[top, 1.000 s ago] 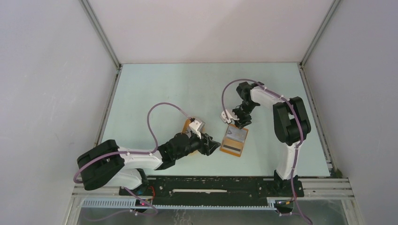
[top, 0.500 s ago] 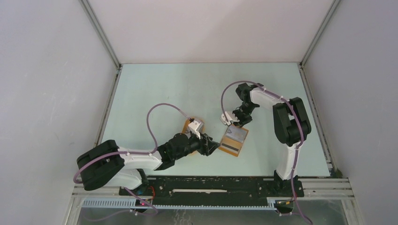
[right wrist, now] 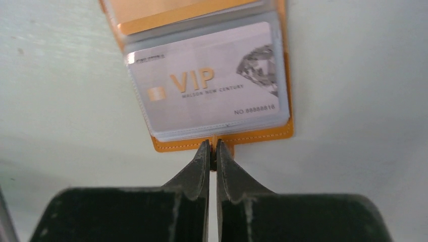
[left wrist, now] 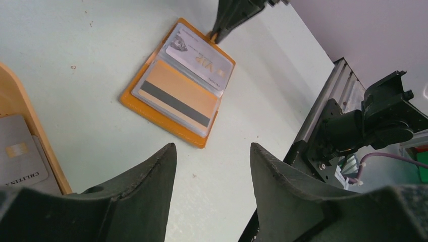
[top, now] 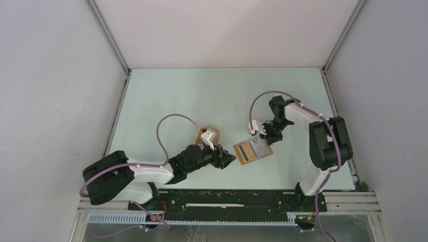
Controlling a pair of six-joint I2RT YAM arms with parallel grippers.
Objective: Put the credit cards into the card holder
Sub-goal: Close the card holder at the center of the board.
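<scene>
Card holder (top: 252, 150) is seen lying open and flat on the pale green bench (top: 202, 96), between the two arms and nearer the right one. Its orange edge is turned at a slant to the bench front. Two clear sleeves are shown inside it. In the sleeve nearer the right arm a silver VIP card (right wrist: 207, 83) is held, with a diamond picture and gold lettering on it. In the other sleeve a gold card with a dark stripe (left wrist: 176, 96) is held.

The right gripper (right wrist: 212, 151) is brought down to the edge of the card holder beside the VIP card. Its fingers are pressed almost together, and the small orange closure tab (right wrist: 223, 147) is pinched between their tips.

The left gripper (left wrist: 212, 166) is held empty above the bench, its fingers spread wide, pointing toward the card holder and a little apart from it. Just beside it, on its left, an orange rimmed tray (left wrist: 35, 126) is placed. A grey card with a gold chip (left wrist: 17, 154) is seen lying in that tray, and the edge of another card is glimpsed under it.
</scene>
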